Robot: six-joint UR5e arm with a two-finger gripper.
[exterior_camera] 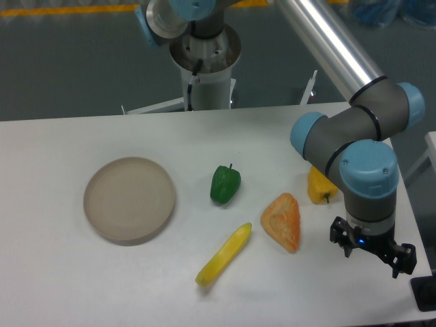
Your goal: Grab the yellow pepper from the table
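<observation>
The yellow pepper (320, 188) lies on the white table (102, 286) at the right, its upper part hidden behind my arm's forearm joint. My gripper (372, 250) hangs below the blue-capped wrist, in front of and to the right of the pepper, apart from it. Its two black fingers stand spread and nothing is between them.
An orange triangular wedge (283, 222) lies just left of the yellow pepper. A green pepper (225, 184) sits mid-table, and a long yellow corn-like piece (223, 255) lies in front of it. A round beige plate (129, 199) is at the left. The table's right edge is close to the gripper.
</observation>
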